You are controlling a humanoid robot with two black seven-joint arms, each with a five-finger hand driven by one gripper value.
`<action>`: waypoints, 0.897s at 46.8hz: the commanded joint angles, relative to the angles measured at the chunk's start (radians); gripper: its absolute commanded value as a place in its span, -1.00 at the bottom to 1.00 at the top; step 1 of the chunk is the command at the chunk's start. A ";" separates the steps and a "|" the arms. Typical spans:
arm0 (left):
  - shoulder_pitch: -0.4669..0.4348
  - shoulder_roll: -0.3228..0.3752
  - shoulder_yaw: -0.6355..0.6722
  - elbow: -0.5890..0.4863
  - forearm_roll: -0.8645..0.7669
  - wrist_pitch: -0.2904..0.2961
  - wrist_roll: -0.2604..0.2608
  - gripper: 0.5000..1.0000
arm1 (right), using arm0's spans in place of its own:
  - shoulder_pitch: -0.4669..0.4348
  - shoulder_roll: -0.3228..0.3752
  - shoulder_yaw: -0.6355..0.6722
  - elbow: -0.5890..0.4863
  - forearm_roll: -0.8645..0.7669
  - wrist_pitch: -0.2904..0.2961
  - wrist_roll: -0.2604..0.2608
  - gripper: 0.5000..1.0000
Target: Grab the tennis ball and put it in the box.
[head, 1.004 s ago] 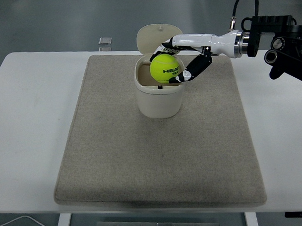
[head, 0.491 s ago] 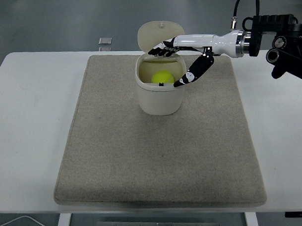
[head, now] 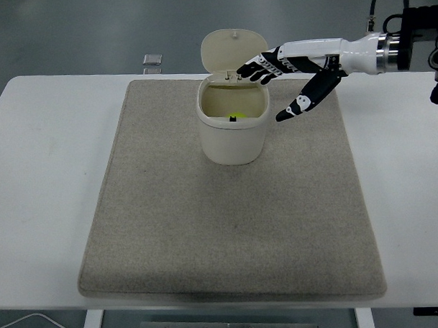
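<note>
ball (head: 234, 114): yellow-green, only a sliver visible, low inside box (head: 232, 138)
right hand (head: 291, 79): fingers spread, empty, just right of box rim

No legible text, label or number anywhere.

A lab or test room: a plain white table (head: 54, 177) with 1 grey mat (head: 228, 228), bare grey floor (head: 92, 32), loose cable (head: 37, 325).
</note>
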 commanded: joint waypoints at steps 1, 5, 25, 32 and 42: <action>0.000 0.000 0.000 0.000 0.000 0.000 0.000 0.97 | -0.006 -0.032 0.000 0.000 0.034 0.022 -0.002 0.66; 0.000 0.000 0.000 0.000 0.000 0.000 0.000 0.97 | -0.014 -0.055 0.000 -0.002 0.082 0.022 -0.005 0.66; 0.000 0.000 0.000 0.000 0.000 0.000 0.000 0.97 | -0.141 -0.055 0.025 -0.083 0.447 -0.155 -0.178 0.67; 0.000 0.000 0.000 0.000 0.000 0.000 0.000 0.97 | -0.175 -0.011 0.045 -0.132 0.573 -0.195 -0.181 0.67; 0.000 0.000 0.000 0.000 0.000 0.000 0.000 0.97 | -0.203 0.055 0.045 -0.222 0.769 -0.206 -0.222 0.66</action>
